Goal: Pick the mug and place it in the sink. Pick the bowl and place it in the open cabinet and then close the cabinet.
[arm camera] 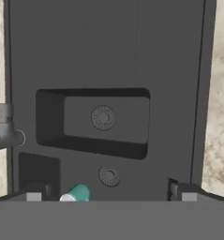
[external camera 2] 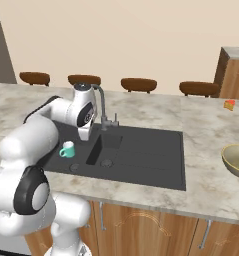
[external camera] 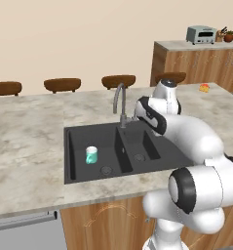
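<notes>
The teal mug [external camera: 91, 155] stands upright in the left basin of the dark sink [external camera: 147, 141], near its drain; it also appears as the mug [external camera 2: 67, 149] and, at the lower edge of the hand view, the mug [arm camera: 76, 192]. My gripper [arm camera: 108, 194] hangs above the sink [arm camera: 108, 56], open, fingertips [arm camera: 36, 195] spread wide with nothing between them. The mug lies just inside the left fingertip, well below it. The olive-beige bowl [external camera 2: 237, 161] sits on the counter right of the sink [external camera 2: 146, 150]. The cabinet is below the counter.
A curved grey faucet [external camera: 119, 100] rises behind the sink, close to my wrist; the faucet [external camera 2: 102, 105] stands right beside the hand. A small red and orange item lies on the far right counter. Brown stools [external camera: 62, 84] line the far side. A toaster [external camera: 201, 34] sits on the back counter.
</notes>
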You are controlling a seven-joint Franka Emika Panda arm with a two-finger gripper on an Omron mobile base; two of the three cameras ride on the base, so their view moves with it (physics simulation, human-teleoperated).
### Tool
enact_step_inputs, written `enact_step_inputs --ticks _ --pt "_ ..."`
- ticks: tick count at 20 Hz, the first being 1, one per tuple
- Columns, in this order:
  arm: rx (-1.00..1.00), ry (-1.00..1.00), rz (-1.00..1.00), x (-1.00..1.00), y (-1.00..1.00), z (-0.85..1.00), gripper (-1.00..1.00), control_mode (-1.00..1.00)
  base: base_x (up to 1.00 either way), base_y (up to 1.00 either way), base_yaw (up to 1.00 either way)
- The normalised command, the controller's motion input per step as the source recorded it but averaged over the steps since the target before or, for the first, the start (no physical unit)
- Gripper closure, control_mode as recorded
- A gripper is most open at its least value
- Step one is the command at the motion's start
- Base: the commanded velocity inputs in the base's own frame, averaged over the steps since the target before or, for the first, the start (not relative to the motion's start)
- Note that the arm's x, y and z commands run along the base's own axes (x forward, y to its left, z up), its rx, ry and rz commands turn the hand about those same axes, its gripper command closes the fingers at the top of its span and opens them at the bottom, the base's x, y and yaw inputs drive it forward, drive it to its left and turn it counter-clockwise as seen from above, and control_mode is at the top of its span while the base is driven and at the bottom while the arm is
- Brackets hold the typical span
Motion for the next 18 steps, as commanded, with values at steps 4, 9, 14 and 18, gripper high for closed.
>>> enact_step_inputs --ticks 4,9,14,18 --pt "-0.04 0.21 0.0 0.12 -0.37 0.0 -1.0 -1.0 0.0 0.0 0.0" --pt "0.0 0.0 0.0 0.0 0.0 0.0 -1.0 1.0 0.11 -0.94 0.0" --pt "0.0 0.0 0.0 0.0 0.0 0.0 -1.0 1.0 0.09 -1.0 0.0" --pt "0.0 0.0 0.0 0.0 0.0 0.0 -1.0 1.0 0.01 -1.0 0.0"
